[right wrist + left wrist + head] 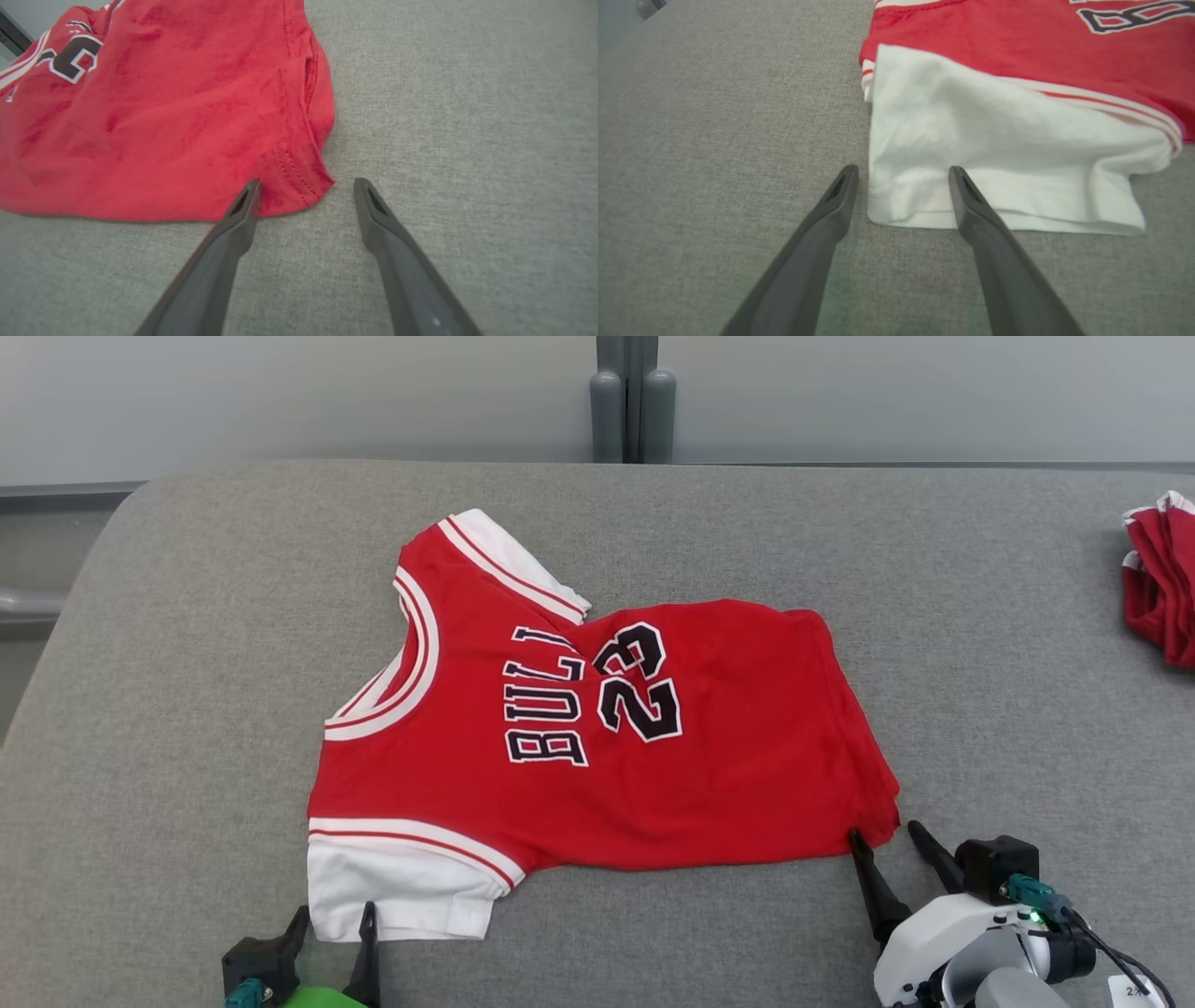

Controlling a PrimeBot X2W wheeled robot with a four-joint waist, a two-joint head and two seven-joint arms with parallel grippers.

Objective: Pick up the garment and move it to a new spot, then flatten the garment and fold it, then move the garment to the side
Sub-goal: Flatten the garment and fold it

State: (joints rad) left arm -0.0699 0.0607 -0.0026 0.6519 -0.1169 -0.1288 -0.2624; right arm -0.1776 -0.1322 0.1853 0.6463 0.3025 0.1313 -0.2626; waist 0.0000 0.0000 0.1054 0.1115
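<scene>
The garment is a red jersey with white sleeves, black "BULLS" lettering and the number 23, lying spread sideways on the grey padded table. My left gripper is open at the near white sleeve, its fingers straddling the sleeve's hem corner. My right gripper is open at the jersey's near hem corner; one fingertip overlaps the red cloth's edge and the other stands over bare table. Nothing is pinched in either.
A second red and white cloth pile lies at the table's far right edge. A grey post stands behind the table against a pale wall. Bare grey surface surrounds the jersey on all sides.
</scene>
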